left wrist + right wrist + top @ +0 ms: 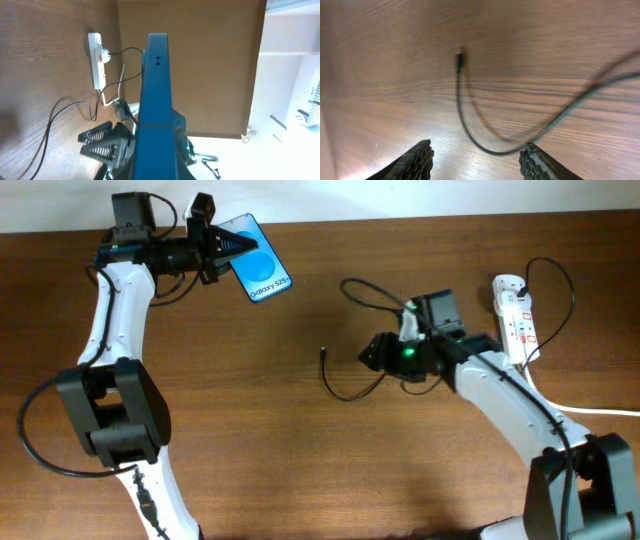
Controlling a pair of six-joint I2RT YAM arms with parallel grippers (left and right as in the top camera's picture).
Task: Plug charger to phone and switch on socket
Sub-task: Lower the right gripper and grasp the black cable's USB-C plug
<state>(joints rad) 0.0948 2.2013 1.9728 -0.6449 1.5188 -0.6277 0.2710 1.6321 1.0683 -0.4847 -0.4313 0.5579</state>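
Note:
My left gripper (228, 247) is shut on the phone (258, 270), a blue-screened smartphone marked "Galaxy S25", held up at the back left. In the left wrist view the phone (154, 100) shows edge-on between the fingers. The charger cable (345, 392) lies looped on the table, its connector tip (323, 352) free near the middle. My right gripper (370, 355) is open and empty just right of the tip. In the right wrist view the cable (465, 125) curves between the open fingers (476, 162), the tip (460, 57) ahead. The white socket strip (516, 320) lies at the far right.
The socket's thick white cord (590, 410) runs off the right edge. The wooden table (300, 460) extends in front of both arms. In the left wrist view the socket (97, 60) and cable (60, 112) show left of the phone.

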